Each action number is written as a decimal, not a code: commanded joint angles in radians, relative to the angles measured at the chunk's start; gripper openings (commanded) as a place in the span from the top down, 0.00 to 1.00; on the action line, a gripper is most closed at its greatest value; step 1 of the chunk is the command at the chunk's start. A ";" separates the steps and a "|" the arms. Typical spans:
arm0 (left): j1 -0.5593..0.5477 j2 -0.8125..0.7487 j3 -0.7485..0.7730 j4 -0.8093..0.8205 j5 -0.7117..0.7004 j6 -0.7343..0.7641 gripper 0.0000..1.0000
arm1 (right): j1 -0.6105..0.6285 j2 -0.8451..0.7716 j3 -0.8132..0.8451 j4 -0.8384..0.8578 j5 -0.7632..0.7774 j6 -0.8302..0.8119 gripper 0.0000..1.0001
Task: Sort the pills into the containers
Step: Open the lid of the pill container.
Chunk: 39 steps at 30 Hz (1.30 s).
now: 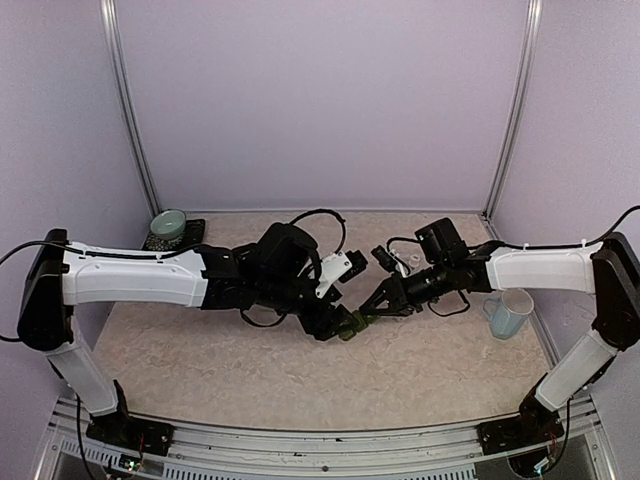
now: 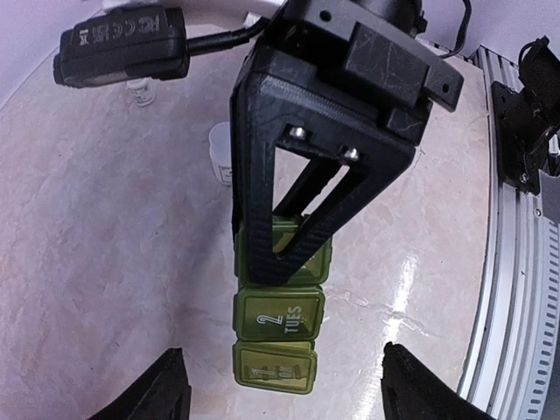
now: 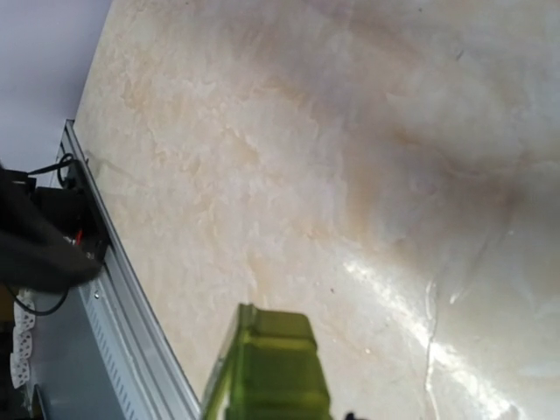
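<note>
From the left wrist: the containers (image 2: 278,319) dead centre, lying between the spread fingertips of the left gripper (image 2: 282,376) and touching neither, so jaws wide on that side and holding nothing. Clamped at the 12 o'clock compartment by the right gripper (image 1: 368,318), jaws closed tight on that end. Long axis running 12 to 6 in that view, lids facing up at the lens. "2 TUES" legible but sideways on the middle lid, with the 6 o'clock compartment nearest the left wrist. From the right wrist, only the green free end poking up from 6 o'clock over the pale table (image 3: 367,175). In the top view, sitting a little toward 6 o'clock from the table's middle, right where the two sets of fingers meet. Not resting on the surface but lifted well off it. Left arm: base at 7 o'clock, elbow out at 9, white forearm reaching level toward 3, wrist tipped down over the containers. Right arm mirrored: base at 5, elbow out at 3, forearm reaching toward 9, wrist dipping toward 8. Pale blue mug (image 1: 508,312) at 3 o'clock just beside the right forearm, pale green bowl (image 1: 168,225) at 10, both well apart from the containers.
</note>
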 commanded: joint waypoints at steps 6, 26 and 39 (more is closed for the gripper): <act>0.006 -0.037 -0.030 0.050 0.005 -0.018 0.01 | -0.014 -0.009 -0.012 0.020 -0.036 0.001 0.78; -0.013 -0.028 -0.068 0.052 0.017 0.021 0.01 | -0.041 -0.050 -0.030 0.122 -0.184 0.094 0.75; -0.018 -0.053 -0.083 0.064 -0.041 0.028 0.02 | -0.059 -0.088 -0.062 0.209 -0.271 0.180 0.74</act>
